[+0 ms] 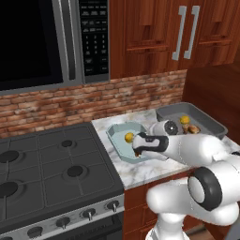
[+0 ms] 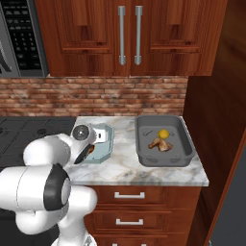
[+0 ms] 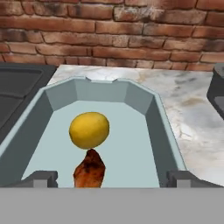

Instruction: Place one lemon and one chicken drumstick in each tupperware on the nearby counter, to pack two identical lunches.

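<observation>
Jaws released wide over the pale tub [image 3: 153, 113], drumstick [image 3: 89, 169] lying beside lemon [image 3: 89, 130], completing this lunch.

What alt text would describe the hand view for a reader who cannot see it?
A pale blue-grey tupperware on a marbled counter holds a lemon and a chicken drumstick, seen between two spread gripper tips. A brick wall runs behind.

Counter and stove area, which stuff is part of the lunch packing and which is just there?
Job: pale blue tub, its lemon and drumstick; dark grey tub, its lemon and drumstick; gripper.
Just there: stove, microwave.
</observation>
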Robot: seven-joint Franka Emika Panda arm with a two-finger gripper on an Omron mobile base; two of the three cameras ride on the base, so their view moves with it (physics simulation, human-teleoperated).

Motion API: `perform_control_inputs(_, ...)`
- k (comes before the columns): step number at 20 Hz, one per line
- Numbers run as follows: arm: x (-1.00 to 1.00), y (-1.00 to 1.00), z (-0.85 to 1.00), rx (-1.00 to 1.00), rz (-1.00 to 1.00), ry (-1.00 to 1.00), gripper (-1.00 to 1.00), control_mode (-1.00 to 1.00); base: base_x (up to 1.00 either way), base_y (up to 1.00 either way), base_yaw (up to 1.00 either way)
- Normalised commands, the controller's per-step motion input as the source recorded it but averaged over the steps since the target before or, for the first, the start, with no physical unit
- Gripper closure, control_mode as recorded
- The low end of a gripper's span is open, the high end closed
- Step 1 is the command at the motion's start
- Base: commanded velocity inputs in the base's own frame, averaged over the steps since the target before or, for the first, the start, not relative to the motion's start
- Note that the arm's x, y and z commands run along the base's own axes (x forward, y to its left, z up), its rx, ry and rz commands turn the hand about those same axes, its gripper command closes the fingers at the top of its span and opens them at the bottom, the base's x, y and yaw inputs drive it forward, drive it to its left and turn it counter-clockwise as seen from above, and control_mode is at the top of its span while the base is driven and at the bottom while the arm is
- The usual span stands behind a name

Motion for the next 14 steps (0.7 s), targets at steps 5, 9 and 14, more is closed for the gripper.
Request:
perform_control_inputs(5, -0.36, -0.30, 1.00, -0.06, 0.00, 0.02, -1.00, -1.00, 0.00, 0.00, 0.00)
perform_control_inputs(9, -0.48, -0.39, 0.90, -0.07, 0.00, 0.15, -1.00, -1.00, 0.00, 0.00, 0.00)
perform_control_inputs(14, -0.81, -0.39, 0.10, -0.08, 0.00, 0.03, -1.00, -1.00, 0.00, 0.00, 0.00)
